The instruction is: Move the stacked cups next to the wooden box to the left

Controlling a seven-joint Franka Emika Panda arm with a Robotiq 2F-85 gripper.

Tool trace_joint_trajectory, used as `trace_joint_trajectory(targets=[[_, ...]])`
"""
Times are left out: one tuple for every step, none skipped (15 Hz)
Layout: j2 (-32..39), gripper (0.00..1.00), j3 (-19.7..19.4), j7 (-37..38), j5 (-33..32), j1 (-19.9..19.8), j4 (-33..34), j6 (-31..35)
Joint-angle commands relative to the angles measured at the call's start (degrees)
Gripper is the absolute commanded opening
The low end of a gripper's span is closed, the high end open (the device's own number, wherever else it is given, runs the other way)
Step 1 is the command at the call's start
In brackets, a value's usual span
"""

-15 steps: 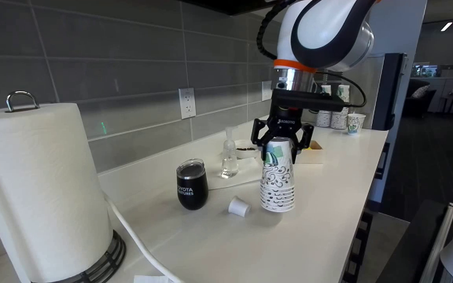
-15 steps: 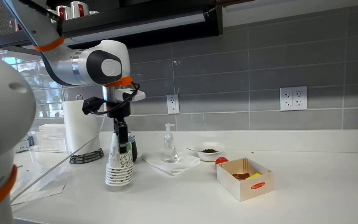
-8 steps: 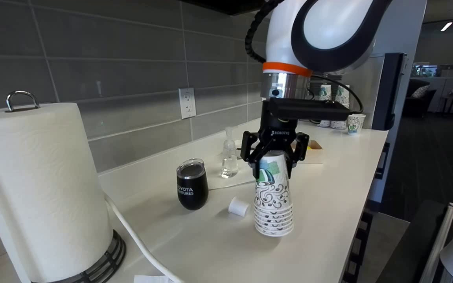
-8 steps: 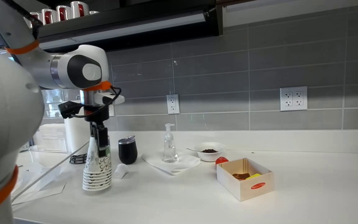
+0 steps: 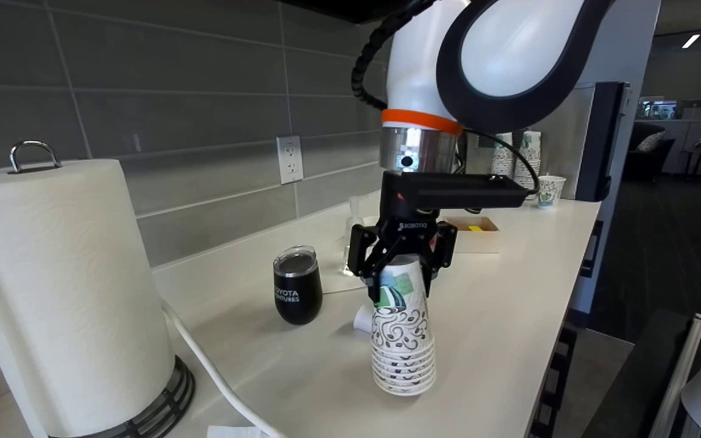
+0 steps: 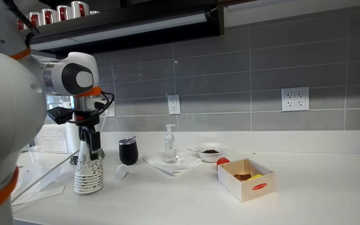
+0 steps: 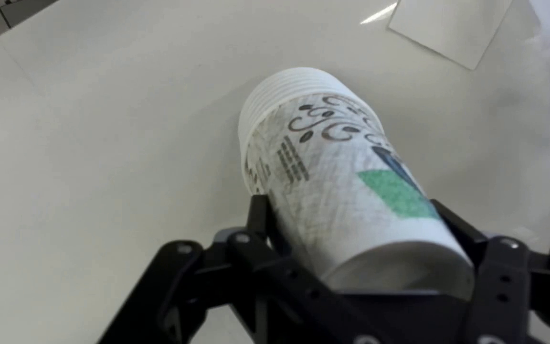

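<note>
The stacked cups [image 5: 402, 331] are white paper cups with green and dark prints, upside down with their rims at the bottom. My gripper [image 5: 402, 295] points down and is shut around the narrow upper part of the stack. The stack [image 6: 88, 175] is close over the counter; I cannot tell if it touches. In the wrist view the stack [image 7: 332, 181] sits between both fingers [image 7: 258, 215]. The wooden box [image 6: 258, 187] is low, open and light tan, with brown and yellow items inside. It stands well to the right of the cups, and behind them in an exterior view [image 5: 477, 243].
A black mug [image 6: 128, 151] and a small white cup on its side [image 6: 122, 172] are right of the stack. A soap bottle [image 6: 170, 145] and a white bowl [image 6: 211, 153] stand further right. A paper towel roll [image 5: 64, 292] and white cable [image 5: 223, 380] are on the counter.
My gripper and the held stack have moved left, away from the wooden box. They are slightly lower in both exterior pictures. The black mug and small white cup have come into clear view in one exterior picture.
</note>
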Motion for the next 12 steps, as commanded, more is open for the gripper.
trace_joint_trajectory(targets=[[4.42,0.54,1.60,0.64,-3.45,-0.41,2.76,4.81],[5.15,0.54,1.93,0.79,-4.46,-0.37,2.99,6.09],[5.95,0.54,2.54,1.99,-7.11,-0.72,3.11,7.49],[6.59,0.54,2.89,2.97,-9.51,-0.90,3.21,8.60],[7.06,0.54,3.28,4.60,-12.83,-1.21,3.13,9.73],[7.42,0.54,3.53,6.50,-16.46,-1.52,3.07,10.77],[7.58,0.54,3.64,8.27,-19.65,-1.64,3.06,11.52],[7.74,0.54,4.04,10.30,-22.95,-2.06,3.18,12.14],[7.69,0.89,4.10,11.46,-25.28,-2.05,3.26,12.31],[7.77,0.96,4.11,12.58,-27.04,-2.05,3.48,12.30],[7.93,1.00,3.98,13.06,-27.66,-1.85,3.73,12.15],[7.98,1.00,3.87,13.58,-28.18,-1.71,4.02,11.89]])
